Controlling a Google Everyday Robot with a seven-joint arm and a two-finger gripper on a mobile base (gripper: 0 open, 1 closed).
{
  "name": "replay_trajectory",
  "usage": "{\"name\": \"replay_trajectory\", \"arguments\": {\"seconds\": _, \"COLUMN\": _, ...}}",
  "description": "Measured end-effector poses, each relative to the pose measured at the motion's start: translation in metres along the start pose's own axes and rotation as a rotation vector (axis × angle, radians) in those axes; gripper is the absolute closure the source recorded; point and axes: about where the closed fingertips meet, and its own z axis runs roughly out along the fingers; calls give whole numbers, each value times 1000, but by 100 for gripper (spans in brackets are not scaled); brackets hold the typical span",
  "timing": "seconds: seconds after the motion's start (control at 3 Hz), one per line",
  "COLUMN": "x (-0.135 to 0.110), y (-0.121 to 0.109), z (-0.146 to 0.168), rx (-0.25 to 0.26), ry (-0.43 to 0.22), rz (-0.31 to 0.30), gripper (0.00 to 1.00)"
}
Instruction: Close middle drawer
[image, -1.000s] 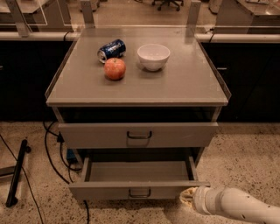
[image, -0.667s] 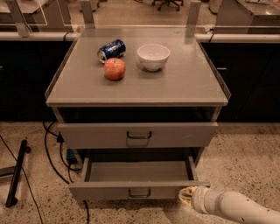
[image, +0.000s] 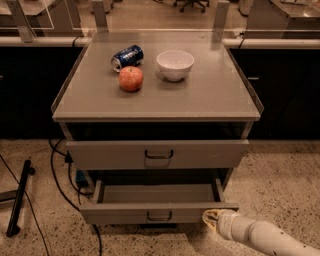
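Note:
The middle drawer (image: 125, 214) stands pulled out from the grey cabinet, below the taller top drawer (image: 200, 153). Its shallow grey tray shows nothing inside, and a small dark loop handle (image: 160, 216) sits at the centre of its low front panel. My gripper (image: 210, 218) is at the right end of that front panel, touching or nearly touching its lower right corner. The pale arm reaches in from the bottom right. The lowest drawer is hidden under the open one.
On the cabinet top (image: 215, 95) lie a blue can (image: 127, 56) on its side, a red apple (image: 131, 78) and a white bowl (image: 175, 64). Dark cables (image: 60, 185) and a black stand leg (image: 19, 197) lie on the speckled floor at the left.
My gripper has edged slightly left and up, closer to the right corner of the drawer front. The drawer has moved in slightly.

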Motion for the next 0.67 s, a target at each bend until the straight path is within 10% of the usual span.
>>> {"name": "replay_trajectory", "arguments": {"seconds": 0.67, "x": 1, "y": -18, "z": 17, "rx": 46, "ry": -23, "rz": -24, "gripper": 100}}
